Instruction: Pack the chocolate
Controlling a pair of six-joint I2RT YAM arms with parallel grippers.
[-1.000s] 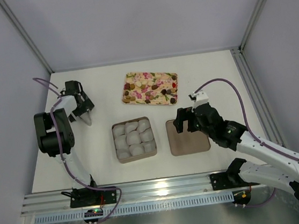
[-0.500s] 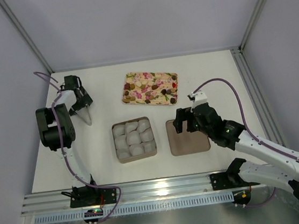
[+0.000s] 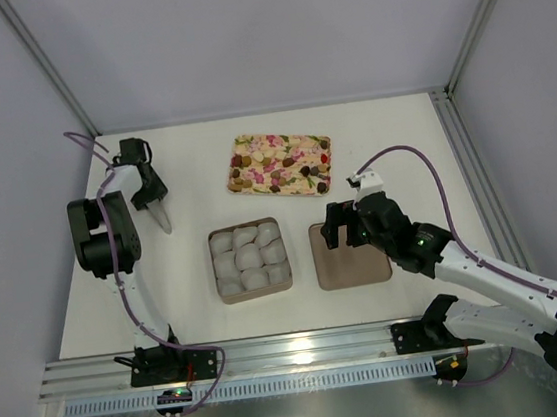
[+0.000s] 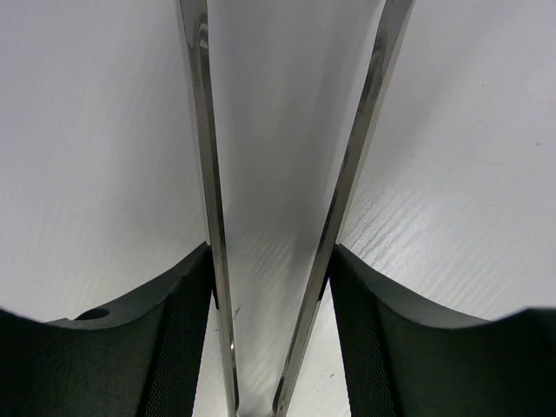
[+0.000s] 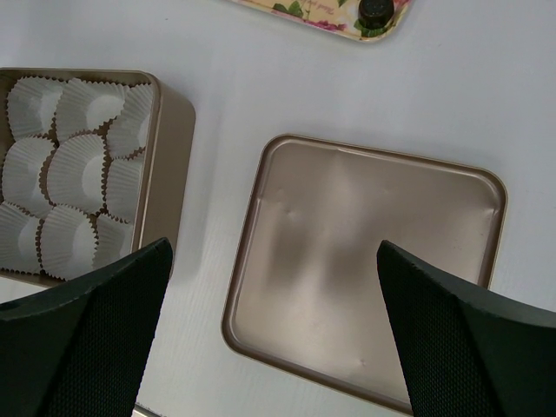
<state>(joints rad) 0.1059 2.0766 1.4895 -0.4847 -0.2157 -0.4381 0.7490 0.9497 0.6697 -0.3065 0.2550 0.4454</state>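
Note:
The chocolate pieces (image 3: 279,165), tan-gold and dark brown, lie on the floral tray (image 3: 324,144) at the back middle. One dark piece (image 5: 375,9) shows at the top edge of the right wrist view. The square brown box (image 3: 218,276) holds several white paper cups (image 5: 74,165). My left gripper (image 3: 151,195) is at the far left, closing on metal tongs (image 3: 164,218) that point down at the table. The blades (image 4: 207,174) run between its fingers (image 4: 271,287). My right gripper (image 3: 344,223) is open and empty above the box lid (image 3: 366,269).
The lid (image 5: 373,261) lies upside down just right of the box (image 5: 169,139). The enclosure's metal posts stand at the back corners, and a rail runs along the near edge.
My left wrist has moved a little back with the tongs. My right gripper has stayed still over the lid.

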